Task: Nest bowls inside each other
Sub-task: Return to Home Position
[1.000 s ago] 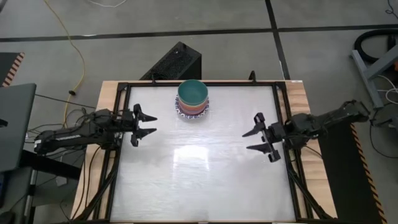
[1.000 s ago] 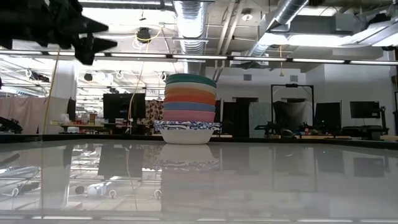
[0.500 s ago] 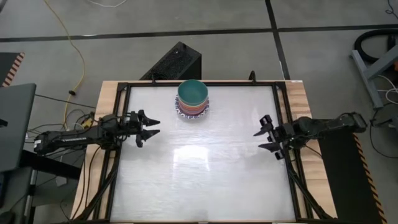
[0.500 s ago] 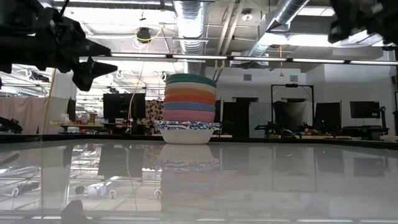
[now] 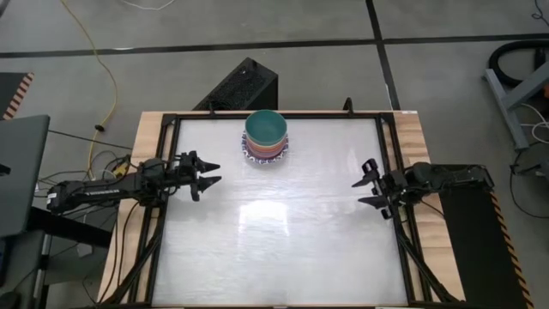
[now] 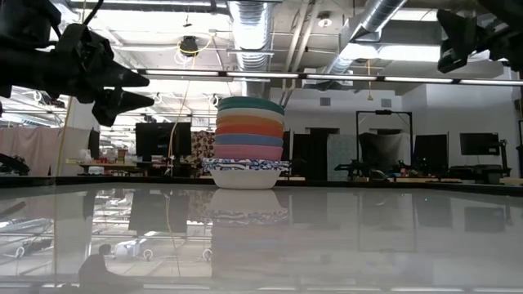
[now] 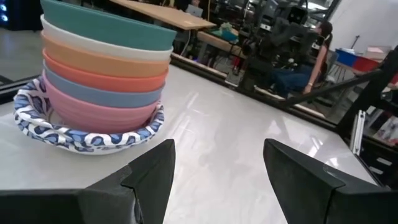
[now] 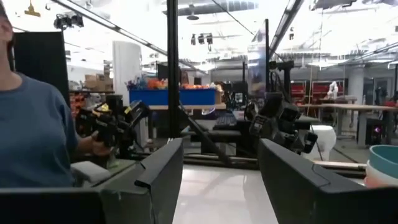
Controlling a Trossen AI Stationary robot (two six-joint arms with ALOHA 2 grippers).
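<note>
The bowls (image 5: 266, 136) stand nested in one stack at the table's far middle, a teal-green one on top. Below it come cream, orange, red, blue and pink bowls, then a white bowl with a blue patterned rim (image 6: 245, 167). That lowest bowl's base rests on the table. My left gripper (image 5: 211, 174) hovers open at the left edge, level, pointing across the table, past the near side of the stack (image 7: 99, 81). It also shows in the low view (image 6: 140, 88). My right gripper (image 5: 359, 193) hovers open at the right edge. Both are clear of the bowls.
The glossy white table top (image 5: 274, 240) is framed by black rails (image 5: 163, 215). A black box (image 5: 244, 86) stands beyond the far edge. In the right wrist view a person in a blue top (image 8: 31, 134) is beyond the table's left side.
Both grippers have sunk nearer the table. My right gripper has drawn back toward the table's right edge and has come into the low view from above. My left gripper has rolled a little. The stack has stayed still.
</note>
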